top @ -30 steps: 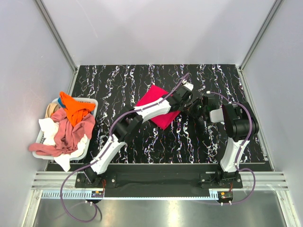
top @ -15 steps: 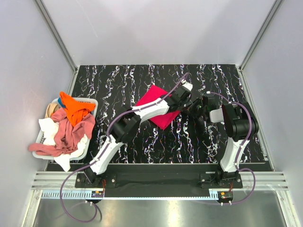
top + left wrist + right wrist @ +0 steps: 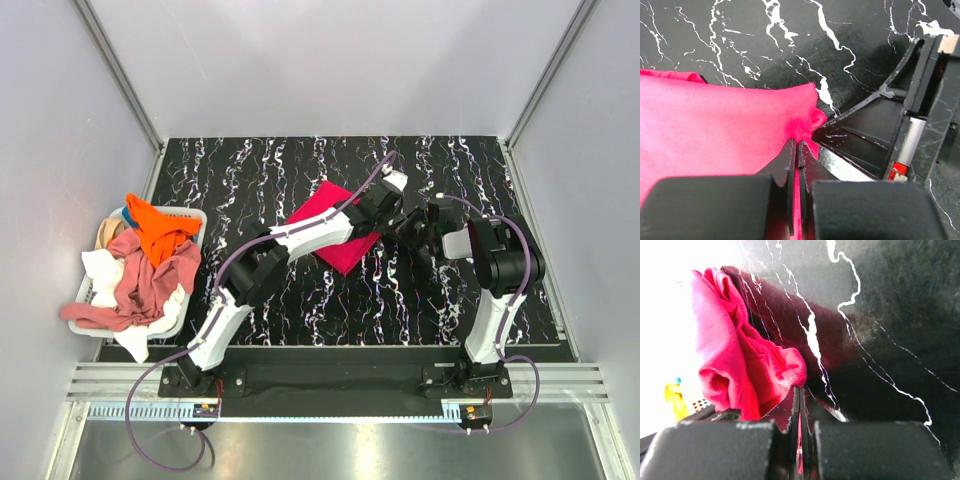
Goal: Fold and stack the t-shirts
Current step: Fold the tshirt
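Near the middle of the black, white-veined surface [image 3: 280,170], the bright pinkish-red t-shirt [image 3: 343,252] lies folded into a flat, roughly square piece. Both arms meet at its right edge. The left end effector [image 3: 794,146] is clenched on the hem of the red cloth, its fingers pressed together with a thin layer of fabric pinched between them. The right end effector [image 3: 799,392] is likewise clenched on a bunched corner of the same shirt, which puckers just ahead of its tips. Seen from overhead, the two end effectors sit just beside each other at that edge. Well apart, at the left side, a white basket [image 3: 196,214] holds the other t-shirts [image 3: 140,290] in a loose heap. An orange tee [image 3: 155,228] lies on top and a dusty pink tee [image 3: 168,262] spills over the rim, with white cloth [image 3: 100,272] and beige cloth [image 3: 106,234] beside them.
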You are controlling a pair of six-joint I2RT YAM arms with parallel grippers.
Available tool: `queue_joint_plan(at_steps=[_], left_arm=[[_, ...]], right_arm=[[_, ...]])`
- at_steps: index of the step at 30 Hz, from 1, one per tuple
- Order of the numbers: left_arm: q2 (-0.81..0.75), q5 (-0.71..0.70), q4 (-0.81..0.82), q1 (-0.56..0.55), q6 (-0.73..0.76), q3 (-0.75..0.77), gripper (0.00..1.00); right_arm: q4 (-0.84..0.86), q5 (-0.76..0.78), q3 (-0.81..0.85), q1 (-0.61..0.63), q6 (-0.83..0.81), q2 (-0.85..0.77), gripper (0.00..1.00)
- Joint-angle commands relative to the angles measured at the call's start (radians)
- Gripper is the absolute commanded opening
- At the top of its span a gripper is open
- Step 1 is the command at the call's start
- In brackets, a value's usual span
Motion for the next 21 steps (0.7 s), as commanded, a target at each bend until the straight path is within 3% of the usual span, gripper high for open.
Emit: queue_joint_plan(at_steps=[1,19,21], left_arm=[[-0.054,0.033,0.071,-0.013,-0.024,-0.002,0.0],[0.043,0.083,0.062,-0.013,-0.048,0.028,0.0],[0.056,0.076,0.055,-0.011,-0.057,0.042,0.0]], right_arm=[[-0.018,0.016,0.021,0.001,-0.004,0.032,0.0],[-0.044,0.036,0.052,-0.001,-0.002,0.046,0.01],[-0.05,0.038,0.057,0.001,-0.001,0.041,0.11]])
